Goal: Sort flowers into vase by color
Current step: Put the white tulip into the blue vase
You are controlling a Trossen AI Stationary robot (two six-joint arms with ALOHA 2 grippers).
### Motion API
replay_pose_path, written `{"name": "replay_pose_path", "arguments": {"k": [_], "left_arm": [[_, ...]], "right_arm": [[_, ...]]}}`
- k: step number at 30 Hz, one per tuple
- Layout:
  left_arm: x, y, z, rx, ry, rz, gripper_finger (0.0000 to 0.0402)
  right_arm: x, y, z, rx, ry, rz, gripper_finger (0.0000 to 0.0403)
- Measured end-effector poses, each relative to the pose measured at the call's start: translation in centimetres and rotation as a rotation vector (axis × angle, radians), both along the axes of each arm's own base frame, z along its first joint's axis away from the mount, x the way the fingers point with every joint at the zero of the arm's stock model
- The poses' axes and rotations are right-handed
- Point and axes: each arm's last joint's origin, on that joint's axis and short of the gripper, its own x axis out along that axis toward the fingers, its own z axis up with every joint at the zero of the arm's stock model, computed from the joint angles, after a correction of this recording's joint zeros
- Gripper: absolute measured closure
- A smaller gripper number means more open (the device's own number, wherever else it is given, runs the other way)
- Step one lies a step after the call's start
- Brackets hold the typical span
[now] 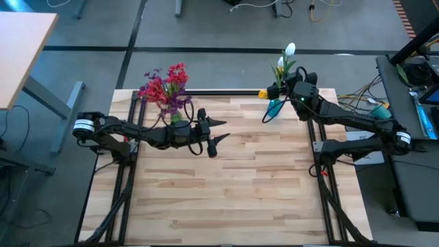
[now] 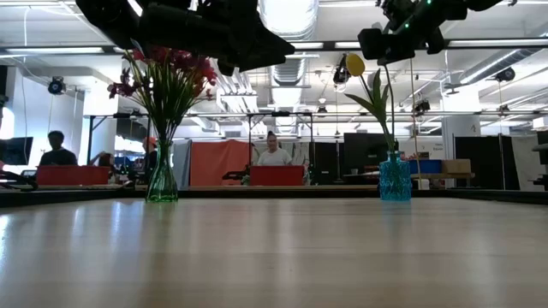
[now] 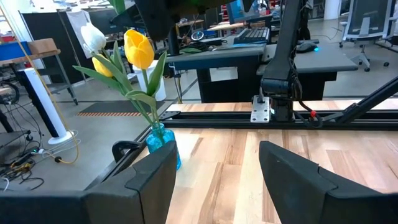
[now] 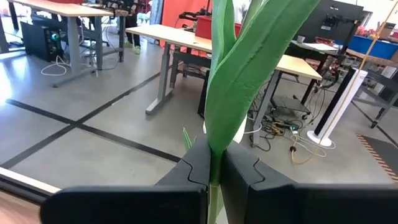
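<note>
1. The tulips (image 3: 138, 48) stood in the blue vase (image 2: 395, 180) at the far right of the worktop (image 1: 233, 185). The left wrist view showed two yellow heads and one white head there, three in all, though the high view showed them less clearly.
2. The right hand (image 4: 214, 171) was clamped tight on a tulip stem (image 4: 233, 81) above that vase, the green leaf rising between its fingers. It probably held the stem upright so that it would drop straight into the narrow neck.
3. The red and purple flowers (image 1: 164, 86) stood bunched in the green vase (image 2: 162, 184) at the far left. The separate stems could not be counted.
4. The two vases stood well apart, one per colour group, which fitted the sorting.
5. The left hand (image 1: 212, 134) hung over the worktop just beside the green vase, fingers moderately spread and holding nothing; it appeared to be waiting.
6. No loose flowers lay on the worktop, so the sorting seemed nearly finished.
</note>
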Motion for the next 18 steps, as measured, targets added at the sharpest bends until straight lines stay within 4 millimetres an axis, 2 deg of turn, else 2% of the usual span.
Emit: {"name": "replay_pose_path", "arguments": {"k": [18], "left_arm": [[0.0, 0.01, 0.0, 0.0, 0.0, 0.0, 0.019]], "right_arm": [[-0.04, 0.02, -0.35, 0.033, -0.026, -0.009, 0.039]]}}
